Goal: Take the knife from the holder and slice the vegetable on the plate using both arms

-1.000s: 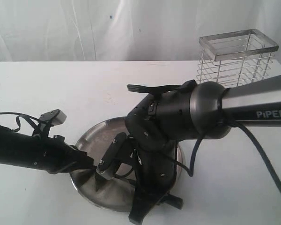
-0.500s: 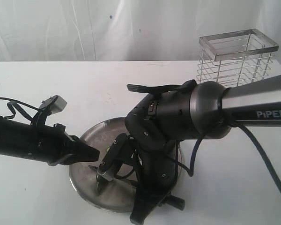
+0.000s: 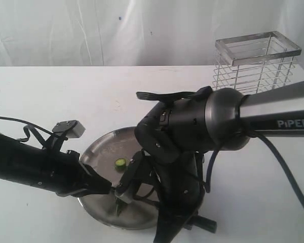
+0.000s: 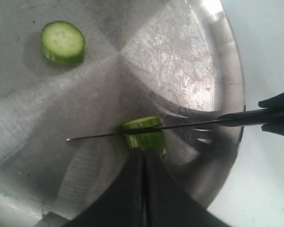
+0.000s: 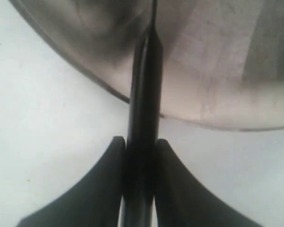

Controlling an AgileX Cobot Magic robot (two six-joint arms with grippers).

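You see the knife (image 4: pixel 194 124) edge-down across the green vegetable (image 4: pixel 146 140) near the plate's (image 4: pixel 180 71) rim; one slice (image 4: pixel 63 41) lies apart; the holder (image 3: pixel 256 63) stands upright.

One word can be read: "PiPER" in white letters (a small i among capitals); it stands on the grey segment (image 3: pixel 276 107) of the right arm (image 3: pixel 192 126).

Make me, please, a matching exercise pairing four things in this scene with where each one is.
Things:
1 knife
2 loose slice
3 holder
4 vegetable

Places:
a on the table, off the plate
b under the blade
c in the right gripper
d flat on the plate, alone

Pairs: 1-c, 2-d, 3-a, 4-b.
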